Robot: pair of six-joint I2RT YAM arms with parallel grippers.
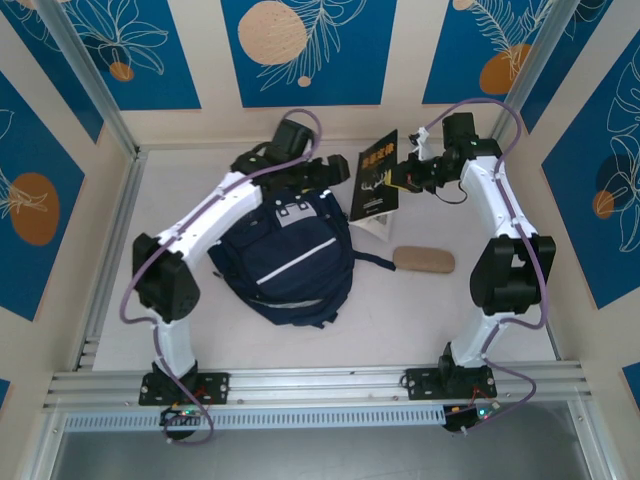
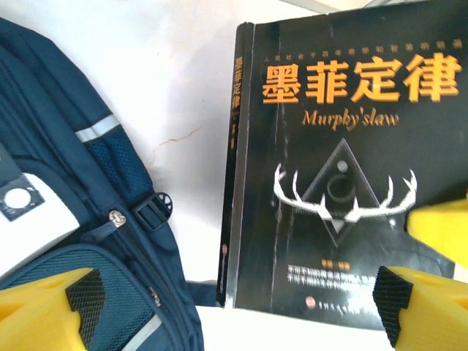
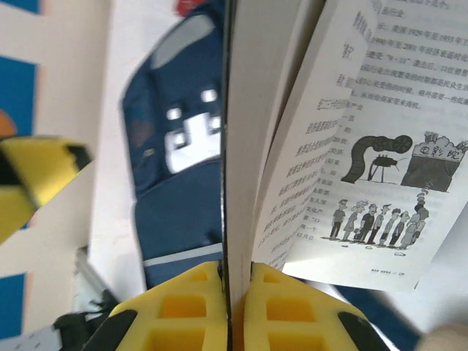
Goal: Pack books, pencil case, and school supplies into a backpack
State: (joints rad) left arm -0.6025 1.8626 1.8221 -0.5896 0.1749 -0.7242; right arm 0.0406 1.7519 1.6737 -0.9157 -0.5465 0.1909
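Observation:
The black book [image 1: 377, 175] with yellow-orange characters stands upright off the table at the back. My right gripper [image 1: 403, 178] is shut on its right edge. In the right wrist view the yellow fingers [image 3: 197, 307] pinch the cover and a wad of pages [image 3: 238, 183], and the other pages [image 3: 365, 139] fan out to the right. My left gripper [image 1: 343, 172] is open beside the book's left edge, above the top of the navy backpack [image 1: 290, 260]. In the left wrist view its jaws [image 2: 234, 314] stand wide, the book cover [image 2: 344, 168] ahead and the backpack [image 2: 88, 219] at the left. A tan pencil case [image 1: 424, 260] lies right of the backpack.
The book's white pages show under the raised cover. The backpack's dark strap [image 1: 375, 260] trails toward the pencil case. A metal rail [image 1: 320, 385] runs along the near edge, and blue-patterned walls close in the back and sides.

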